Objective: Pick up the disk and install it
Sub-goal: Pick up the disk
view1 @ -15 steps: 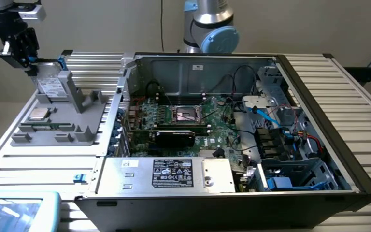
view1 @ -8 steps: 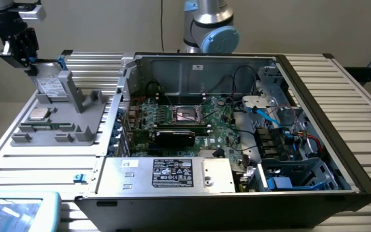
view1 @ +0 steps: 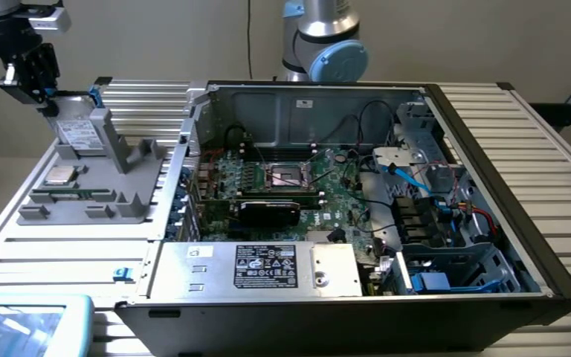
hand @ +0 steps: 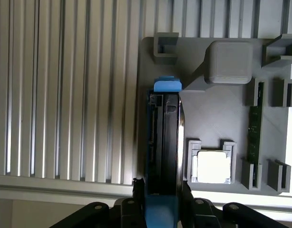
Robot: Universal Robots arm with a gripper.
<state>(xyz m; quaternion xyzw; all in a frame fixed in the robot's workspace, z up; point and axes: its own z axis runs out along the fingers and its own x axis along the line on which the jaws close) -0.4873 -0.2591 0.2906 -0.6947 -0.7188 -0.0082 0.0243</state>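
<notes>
End effector (view1: 44,100) (hand: 161,194) poised at the top edge of the disk (view1: 77,134) (hand: 163,135), straddling it. I am clamped on it. The disk stands on edge in a slot of the matte grey plastic fixture (view1: 117,190) (hand: 217,118) directly under me. It is a flat rectangular slab, dark metal seen edge-on, with a white printed label on its broad face and a bright blue plastic carrier frame whose tab (hand: 167,86) sits at the end far from me. A small square silver chip (view1: 60,175) (hand: 211,167) sits in a fixture pocket just beside the disk. The bench (view1: 57,253) (hand: 65,95) is ribbed aluminium with a satin sheen. The open computer case (view1: 523,197), black sheet metal around green boards, lies well apart from me.
</notes>
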